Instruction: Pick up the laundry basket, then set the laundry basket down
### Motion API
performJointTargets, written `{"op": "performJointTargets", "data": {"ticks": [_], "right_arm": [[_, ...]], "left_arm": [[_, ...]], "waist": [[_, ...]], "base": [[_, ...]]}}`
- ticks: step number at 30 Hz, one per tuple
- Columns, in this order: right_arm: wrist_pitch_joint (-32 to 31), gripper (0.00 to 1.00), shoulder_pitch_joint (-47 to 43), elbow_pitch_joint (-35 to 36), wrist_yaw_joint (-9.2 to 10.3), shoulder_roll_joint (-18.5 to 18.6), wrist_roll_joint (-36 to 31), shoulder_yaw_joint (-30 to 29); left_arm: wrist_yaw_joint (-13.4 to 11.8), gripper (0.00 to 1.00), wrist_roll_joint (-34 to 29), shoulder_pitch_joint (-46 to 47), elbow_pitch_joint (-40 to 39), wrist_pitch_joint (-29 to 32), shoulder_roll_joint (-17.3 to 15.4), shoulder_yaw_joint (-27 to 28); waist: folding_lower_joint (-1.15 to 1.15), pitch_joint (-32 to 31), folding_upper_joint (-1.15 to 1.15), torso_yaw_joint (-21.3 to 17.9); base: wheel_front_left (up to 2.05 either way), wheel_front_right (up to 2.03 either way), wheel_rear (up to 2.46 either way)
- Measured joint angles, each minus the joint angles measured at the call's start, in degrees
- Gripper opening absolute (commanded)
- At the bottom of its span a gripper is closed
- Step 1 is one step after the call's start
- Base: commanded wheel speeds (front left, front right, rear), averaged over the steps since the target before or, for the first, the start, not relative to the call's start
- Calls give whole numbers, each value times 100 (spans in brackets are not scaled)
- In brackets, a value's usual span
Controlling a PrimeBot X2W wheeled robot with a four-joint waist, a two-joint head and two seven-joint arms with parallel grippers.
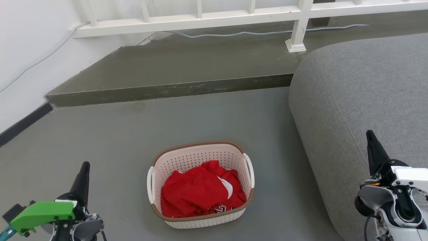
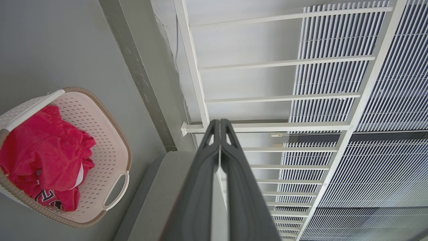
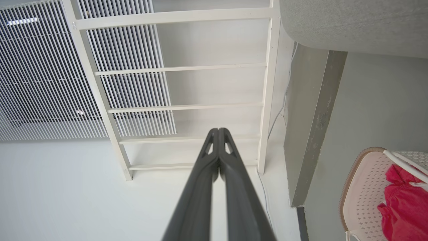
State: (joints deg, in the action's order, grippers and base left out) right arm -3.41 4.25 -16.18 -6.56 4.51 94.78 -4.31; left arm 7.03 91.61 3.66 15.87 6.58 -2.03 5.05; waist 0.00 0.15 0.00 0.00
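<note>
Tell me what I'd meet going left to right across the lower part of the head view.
Left gripper → laundry basket holding red clothing → right gripper, in front of the grey cushioned seat.

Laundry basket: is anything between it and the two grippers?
Nothing visible. Bare grey floor separates the cream perforated plastic laundry basket from the left gripper; the right gripper shows against the grey fabric sofa beside it.
</note>
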Motion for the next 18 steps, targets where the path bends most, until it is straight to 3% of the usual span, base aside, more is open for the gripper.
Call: {"op": "performJointTargets", "data": {"ticks": [18], "right_arm": [[-16, 0, 0, 1, 0, -2, 0, -9]], "left_arm": [[0, 0, 0, 0, -1, 0, 0, -1]], "waist": [[0, 0, 0, 0]], "base": [[0, 0, 0]]}}
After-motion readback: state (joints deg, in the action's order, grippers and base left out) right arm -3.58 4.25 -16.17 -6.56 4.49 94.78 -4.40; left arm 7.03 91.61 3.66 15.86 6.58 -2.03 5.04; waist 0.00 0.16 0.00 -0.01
